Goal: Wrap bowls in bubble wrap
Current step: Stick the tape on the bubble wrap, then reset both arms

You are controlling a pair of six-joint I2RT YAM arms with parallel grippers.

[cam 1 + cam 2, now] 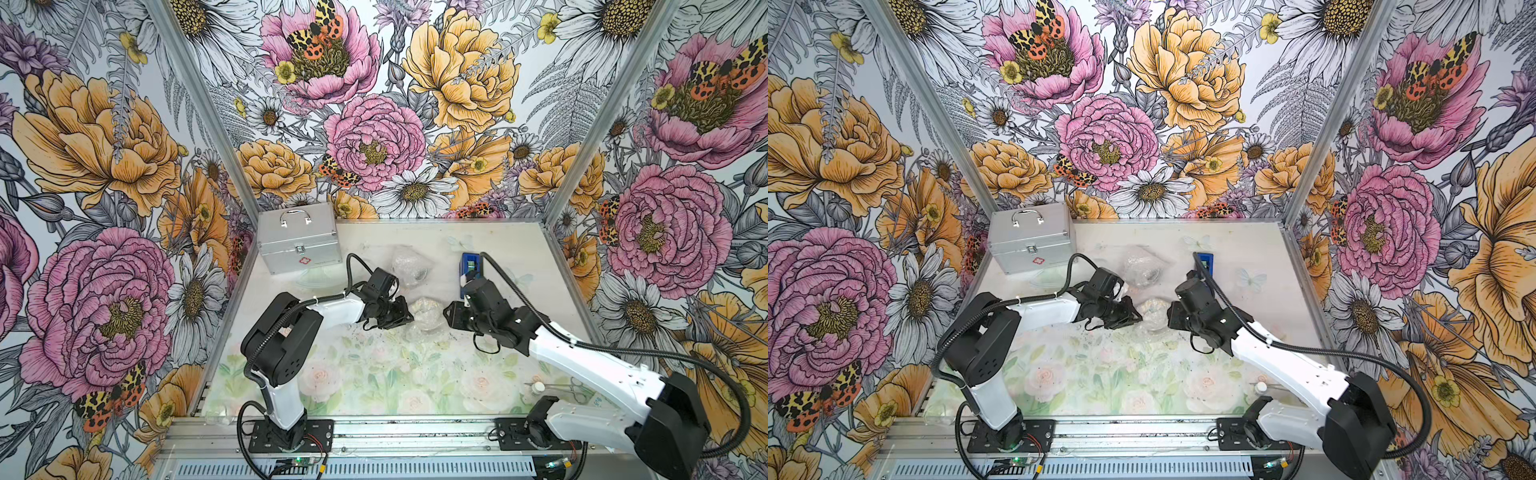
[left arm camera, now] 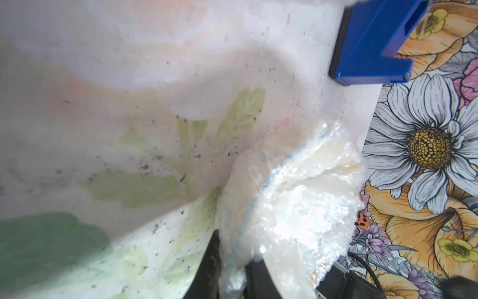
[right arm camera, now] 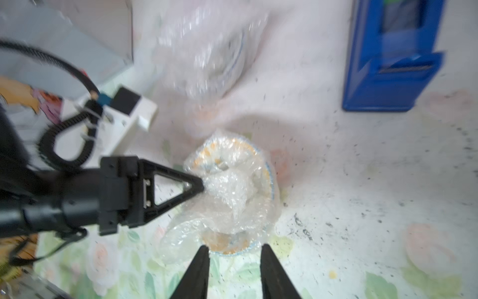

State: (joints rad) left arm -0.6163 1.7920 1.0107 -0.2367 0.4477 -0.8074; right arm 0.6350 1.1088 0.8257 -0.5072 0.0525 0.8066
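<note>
Left pincer (image 3: 200, 185) pinches the wrap (image 3: 232, 196) bunched over the bowl (image 3: 225, 152); right pincer (image 3: 234, 252) sits empty, jaws apart, bowl just ahead. If left slips, I reckon the wrap pops open.

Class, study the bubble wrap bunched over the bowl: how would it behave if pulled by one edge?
Probably floppy: the bubble wrap lies in loose crumpled folds over the bowl. Likely light, so the left gripper pinching it may lift wrap alone. Its glossy surface could slip.
</note>
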